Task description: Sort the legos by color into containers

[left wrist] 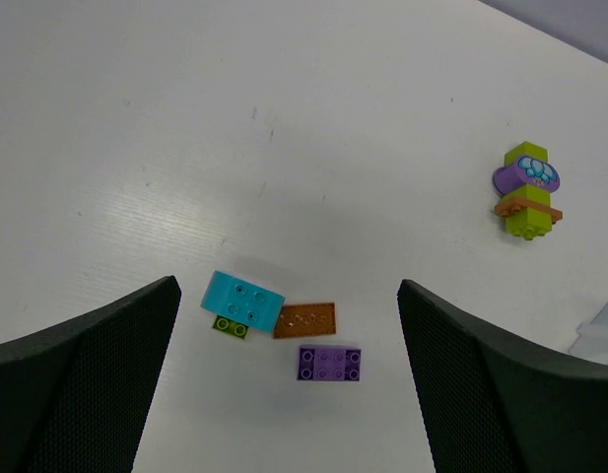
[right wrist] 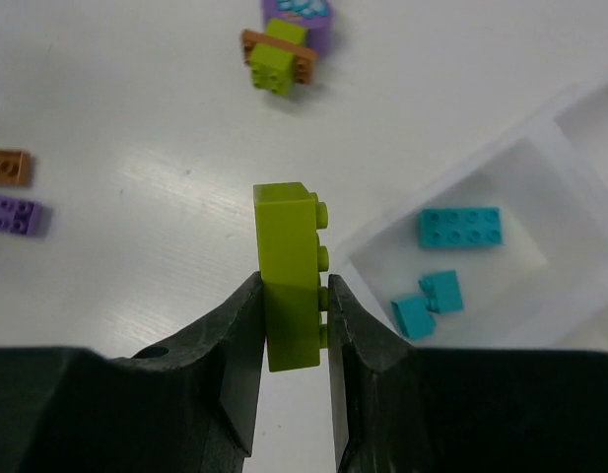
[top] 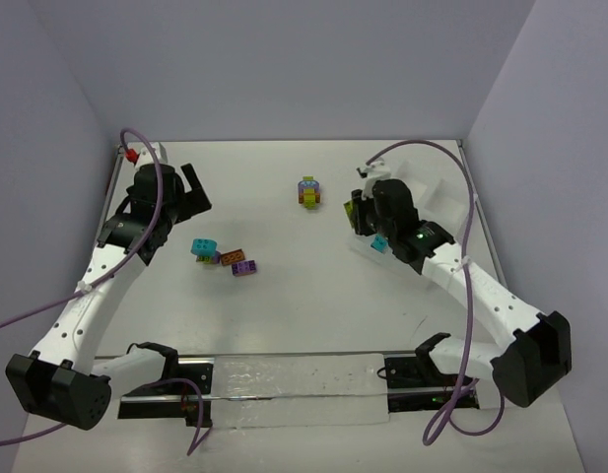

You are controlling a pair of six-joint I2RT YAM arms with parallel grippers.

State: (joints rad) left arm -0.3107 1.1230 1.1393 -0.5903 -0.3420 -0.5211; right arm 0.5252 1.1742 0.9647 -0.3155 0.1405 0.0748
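Right gripper (right wrist: 292, 296) is clamped on 1 lime green studded plastic brick (right wrist: 287, 266), held upright by its lower half so the top stays free for release. The brick hangs just beside the shallow white divided plastic tray (right wrist: 481, 158). The nearest compartment holds 3 cyan bricks (right wrist: 459, 227); judgement: the lime brick needs a different compartment. Left gripper (left wrist: 287, 286) is wide open and empty above 1 cyan brick (left wrist: 242, 299), 1 orange plate (left wrist: 305, 320) and 1 purple brick (left wrist: 329, 362), apparently positioned for the next pick.
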